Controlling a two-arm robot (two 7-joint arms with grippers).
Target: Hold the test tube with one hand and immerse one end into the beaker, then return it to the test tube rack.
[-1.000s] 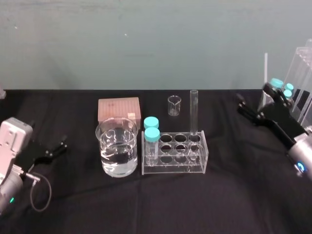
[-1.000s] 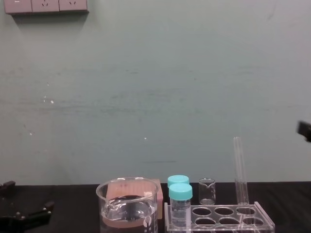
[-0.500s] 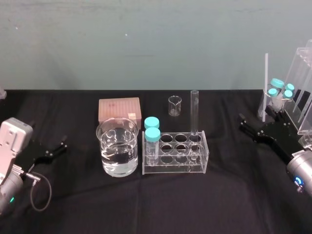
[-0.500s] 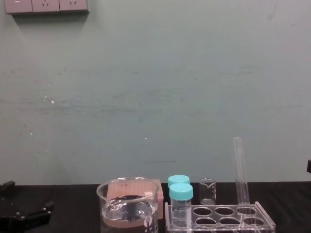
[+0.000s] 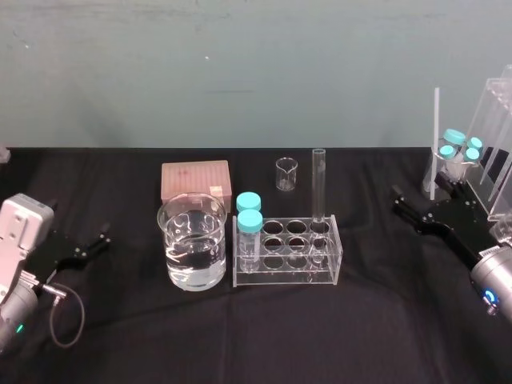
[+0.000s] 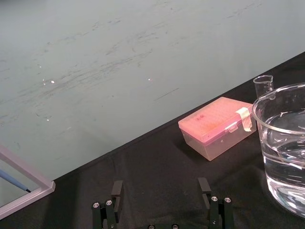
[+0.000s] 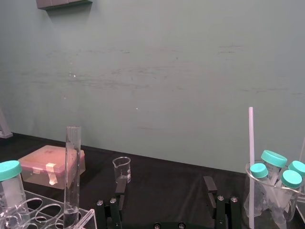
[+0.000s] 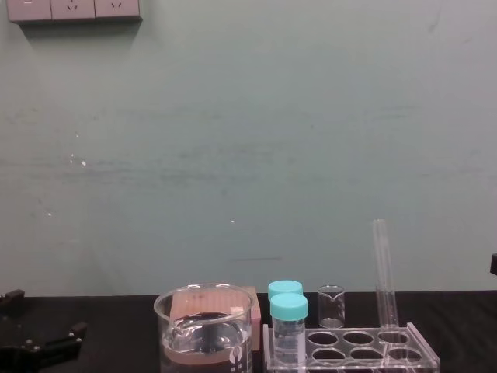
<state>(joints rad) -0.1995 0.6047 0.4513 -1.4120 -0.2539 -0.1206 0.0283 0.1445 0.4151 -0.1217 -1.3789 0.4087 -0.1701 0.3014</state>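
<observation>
The test tube (image 5: 318,186) stands upright in the back right hole of the clear test tube rack (image 5: 286,270), with nothing touching it. It also stands close by in the right wrist view as the test tube (image 7: 71,171) in the rack (image 7: 85,215). The beaker (image 5: 192,240), part full of clear liquid, sits just left of the rack. My right gripper (image 5: 426,198) rests open and empty at the table's right side, well clear of the rack. My left gripper (image 5: 80,226) lies open and empty at the far left, its fingers (image 6: 116,190) wide apart.
Two teal-capped vials (image 5: 249,222) fill the rack's left end. A pink tip box (image 5: 195,179) and a tiny beaker (image 5: 286,174) sit behind. At the right, a glass of teal-capped vials (image 5: 456,154), a white rod (image 5: 437,136) and a clear acrylic stand (image 5: 498,132) crowd my right gripper.
My right gripper dropped lower and back toward the right side, then held still. The tube, rack, beaker and left arm have not moved.
</observation>
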